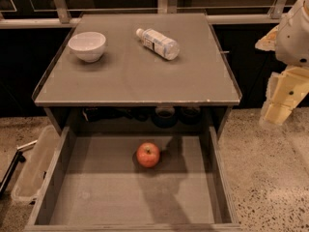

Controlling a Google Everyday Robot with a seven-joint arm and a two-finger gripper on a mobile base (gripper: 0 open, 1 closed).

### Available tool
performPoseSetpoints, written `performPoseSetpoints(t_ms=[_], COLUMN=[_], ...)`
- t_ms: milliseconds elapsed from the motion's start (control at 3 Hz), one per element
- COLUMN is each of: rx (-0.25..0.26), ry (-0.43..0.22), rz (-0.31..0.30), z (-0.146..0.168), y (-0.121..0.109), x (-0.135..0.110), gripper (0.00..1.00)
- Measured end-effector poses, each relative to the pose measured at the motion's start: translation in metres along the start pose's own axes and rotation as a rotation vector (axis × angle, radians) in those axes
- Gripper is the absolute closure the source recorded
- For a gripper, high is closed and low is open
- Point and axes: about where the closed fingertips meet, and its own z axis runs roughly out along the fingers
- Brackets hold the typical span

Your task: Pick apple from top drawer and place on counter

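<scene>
A small red apple with yellowish patches sits on the floor of the open top drawer, near the middle and toward the back. The grey counter is the cabinet top above it. My gripper hangs at the far right, beside the cabinet and off its right edge, well above the floor and away from the apple. It holds nothing that I can see.
A white bowl stands at the counter's back left. A clear plastic water bottle lies on its side at the back middle. A clear plastic bin sits on the floor left of the drawer. Dark items sit in the recess behind the drawer.
</scene>
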Motion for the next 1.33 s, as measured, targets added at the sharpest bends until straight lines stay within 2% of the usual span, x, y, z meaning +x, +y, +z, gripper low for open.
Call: performPoseSetpoints(t_ms=[333, 667, 1000, 1333], rx=[0.005, -0.009, -0.03, -0.039], ry=[-0.002, -0.053, -0.174, -0.318], rz=[0.001, -0.021, -0.056, -0.073], z=[0.0, 0.019, 0.053, 0.086], y=[0.0, 0.018, 0.052, 0.08], x=[0.0, -0.005, -0.015, -0.035], gripper=[0.0, 0.0, 0.0, 0.0])
